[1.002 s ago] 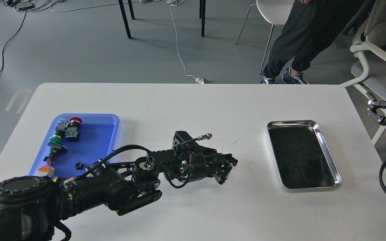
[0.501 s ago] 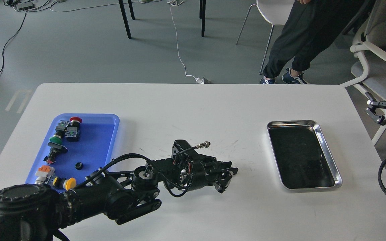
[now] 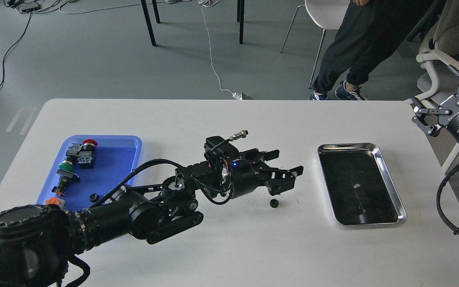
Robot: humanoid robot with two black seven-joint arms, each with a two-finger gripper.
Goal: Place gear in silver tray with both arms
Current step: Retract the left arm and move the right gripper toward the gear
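A small black gear (image 3: 273, 203) lies on the white table, just below my left gripper's fingers and to the left of the silver tray (image 3: 389, 179). The tray is at the right and holds nothing. My left gripper (image 3: 289, 162) is raised above the table, open and empty, its fingertips up and to the right of the gear. My right gripper (image 3: 441, 100) is open and empty, held beyond the table's right edge, above and right of the tray.
A blue plastic tray (image 3: 112, 167) at the left holds several push-button parts and another small black gear (image 3: 93, 197). A person's legs (image 3: 357, 52) and chairs stand behind the table's far edge.
My left gripper lifted off the table and opened, leaving the gear lying on the table. My right gripper rose and moved left toward the table.
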